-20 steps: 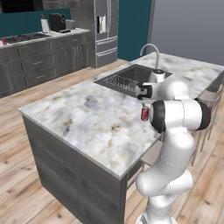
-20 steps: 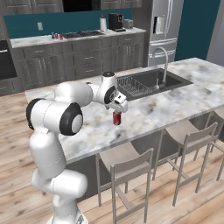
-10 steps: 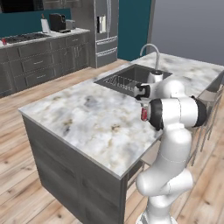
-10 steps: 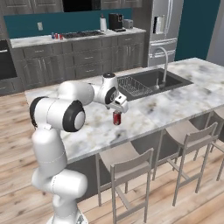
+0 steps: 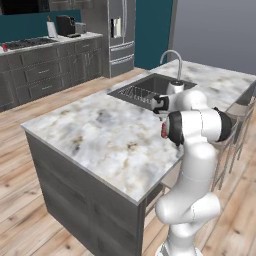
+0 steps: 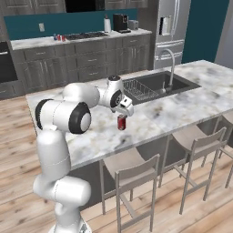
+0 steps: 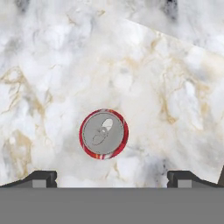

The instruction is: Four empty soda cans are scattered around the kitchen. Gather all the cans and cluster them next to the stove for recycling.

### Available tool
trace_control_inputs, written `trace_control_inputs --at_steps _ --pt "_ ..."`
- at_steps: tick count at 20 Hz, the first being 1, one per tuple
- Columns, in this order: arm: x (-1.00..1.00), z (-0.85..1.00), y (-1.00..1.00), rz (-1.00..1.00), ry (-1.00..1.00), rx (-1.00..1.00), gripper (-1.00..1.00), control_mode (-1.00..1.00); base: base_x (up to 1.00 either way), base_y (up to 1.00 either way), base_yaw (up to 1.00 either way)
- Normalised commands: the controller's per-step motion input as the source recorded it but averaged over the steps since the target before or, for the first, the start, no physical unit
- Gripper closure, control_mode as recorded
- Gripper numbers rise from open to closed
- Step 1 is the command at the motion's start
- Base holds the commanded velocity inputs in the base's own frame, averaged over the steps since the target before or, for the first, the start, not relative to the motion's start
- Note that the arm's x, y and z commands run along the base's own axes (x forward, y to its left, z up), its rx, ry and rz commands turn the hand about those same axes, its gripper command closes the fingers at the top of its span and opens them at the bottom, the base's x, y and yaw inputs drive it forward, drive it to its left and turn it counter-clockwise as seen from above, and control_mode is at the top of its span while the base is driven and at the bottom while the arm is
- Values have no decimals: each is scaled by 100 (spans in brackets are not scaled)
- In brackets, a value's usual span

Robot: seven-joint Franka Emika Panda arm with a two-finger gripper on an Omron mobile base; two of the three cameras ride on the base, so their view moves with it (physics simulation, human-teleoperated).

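Observation:
A red soda can (image 6: pixel 121 123) stands upright on the marble island counter (image 6: pixel 182 102), near its front edge. In the hand view its silver top with a red rim (image 7: pixel 103 134) lies just above the gap between my fingertips (image 7: pixel 41 178). My gripper (image 6: pixel 124 112) hangs directly over the can, open, jaws wide, nothing between them. The same gripper (image 7: pixel 112 179) looks straight down. In the left base view a sliver of the can (image 5: pixel 163 131) peeks out beside my forearm. The stove (image 6: pixel 86 35) sits on the far back counter, with small red things (image 6: pixel 58 37) to its left, too small to identify.
A sink with faucet (image 6: pixel 170 68) and a dish rack (image 6: pixel 139 88) sits in the island just behind the can. Bar stools (image 6: pixel 132 170) line the island's near side. A fridge (image 6: pixel 170 27) stands at the back right, and a coffee machine (image 6: pixel 119 22) on the back counter.
My elbow has shifted slightly; the gripper stays open, hovering over the can. The can has not moved.

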Motion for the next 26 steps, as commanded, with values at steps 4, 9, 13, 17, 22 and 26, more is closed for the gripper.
trace_control_inputs --at_steps 4,9,13,17,22,26 --pt "16 -7 0 0 0 0 -100 -100 0 0 0" --pt "6 -13 -5 0 0 0 -100 -100 0 0 0" --pt "1 -22 -4 0 0 0 -100 -100 0 0 0" --pt "0 -17 -4 0 0 0 -100 -100 0 0 0" --pt "3 -14 0 0 0 0 -100 -100 0 0 0" --pt "10 -11 0 0 0 0 -100 -100 0 0 0"
